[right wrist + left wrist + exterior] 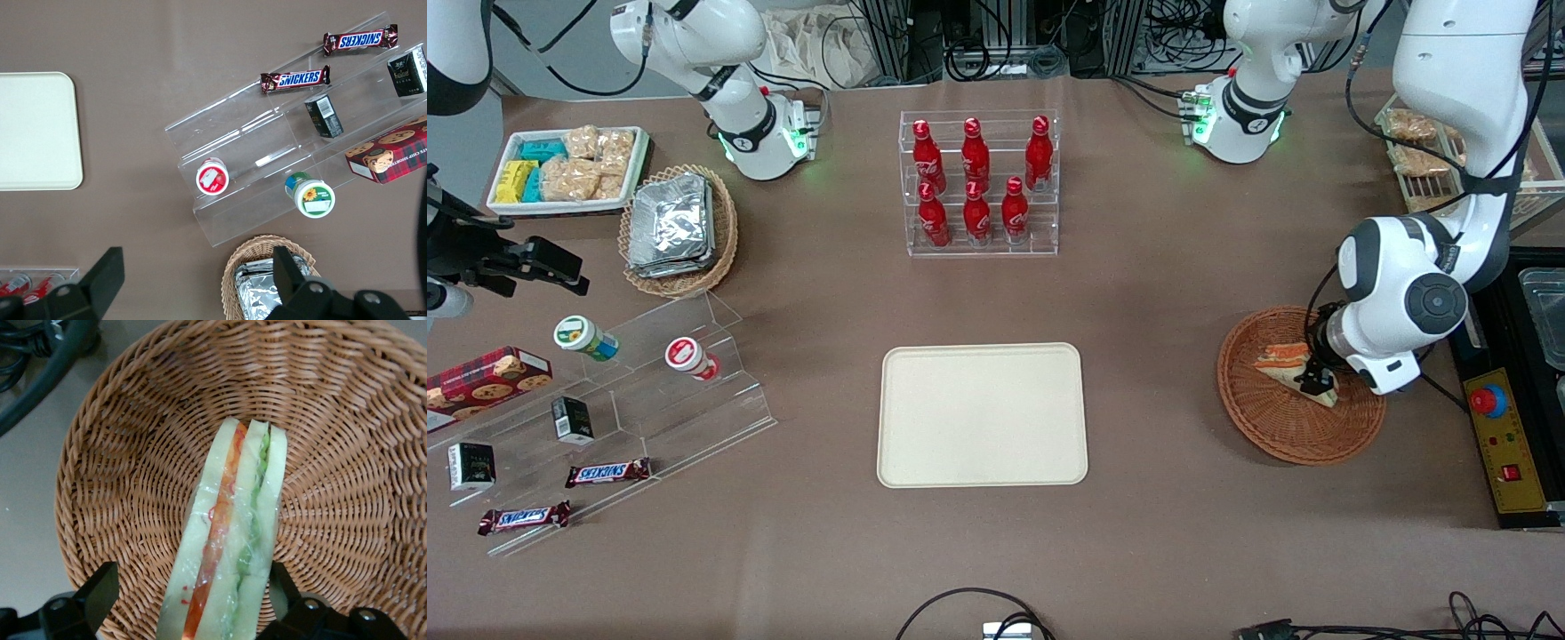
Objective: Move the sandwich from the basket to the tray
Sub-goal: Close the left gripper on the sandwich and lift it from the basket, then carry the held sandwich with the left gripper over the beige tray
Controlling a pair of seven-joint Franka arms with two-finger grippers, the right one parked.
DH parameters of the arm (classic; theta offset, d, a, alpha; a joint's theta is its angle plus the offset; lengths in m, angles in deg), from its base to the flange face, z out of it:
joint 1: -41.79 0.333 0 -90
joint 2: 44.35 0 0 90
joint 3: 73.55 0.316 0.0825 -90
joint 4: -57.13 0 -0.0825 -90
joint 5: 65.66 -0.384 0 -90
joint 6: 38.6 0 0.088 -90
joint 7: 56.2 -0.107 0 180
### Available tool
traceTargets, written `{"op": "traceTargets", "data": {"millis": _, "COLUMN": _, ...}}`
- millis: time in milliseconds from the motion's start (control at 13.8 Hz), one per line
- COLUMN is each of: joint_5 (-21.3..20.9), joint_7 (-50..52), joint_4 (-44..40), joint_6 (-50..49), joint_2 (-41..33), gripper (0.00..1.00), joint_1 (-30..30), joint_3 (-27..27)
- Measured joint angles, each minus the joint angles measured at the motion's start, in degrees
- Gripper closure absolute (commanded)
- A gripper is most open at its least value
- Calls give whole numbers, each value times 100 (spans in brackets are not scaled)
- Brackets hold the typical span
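Observation:
The sandwich (1282,359), a wedge of pale bread with orange-red and green layers in clear wrap, lies in the reddish-brown wicker basket (1263,422) toward the working arm's end of the table. My left gripper (1316,384) is down in the basket, open, with its fingers on either side of the sandwich. In the left wrist view the sandwich (230,540) runs between the fingers (101,585); one finger is close against its side and the other stands apart from it, above the basket (120,487). The cream-beige tray (983,413) lies flat at the table's middle; it also shows in the right wrist view (33,127).
A clear rack of red bottles (980,182) stands farther from the camera than the tray. A tan basket of foil packets (679,229), a white snack tray (569,169) and clear shelves (649,391) lie toward the parked arm's end. A control box with a red button (1489,402) sits beside the basket.

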Motion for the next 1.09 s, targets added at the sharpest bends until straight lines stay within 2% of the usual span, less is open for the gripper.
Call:
{"op": "traceTargets", "data": {"millis": 73, "joint_5": 4, "joint_7": -121, "joint_4": 0, "joint_6": 0, "joint_2": 3, "gripper": 100, "joint_1": 0, "joint_3": 0}}
{"op": "traceTargets", "data": {"millis": 291, "joint_5": 4, "joint_7": -190, "joint_4": -116, "joint_6": -202, "joint_2": 25, "gripper": 100, "joint_1": -42, "joint_3": -15}}
{"op": "traceTargets", "data": {"millis": 582, "joint_5": 3, "joint_7": -543, "joint_4": -967, "joint_6": -1653, "joint_2": 135, "gripper": 100, "joint_1": -71, "joint_3": -42}}
{"op": "traceTargets", "data": {"millis": 873, "joint_5": 8, "joint_7": -2283, "joint_4": -2071, "joint_6": -3083, "joint_2": 198, "gripper": 100, "joint_1": -107, "joint_3": -356}}
{"op": "traceTargets", "data": {"millis": 1091, "joint_5": 11, "joint_7": -2540, "joint_4": -3120, "joint_6": -3905, "joint_2": 195, "gripper": 100, "joint_1": -347, "joint_3": -710}}
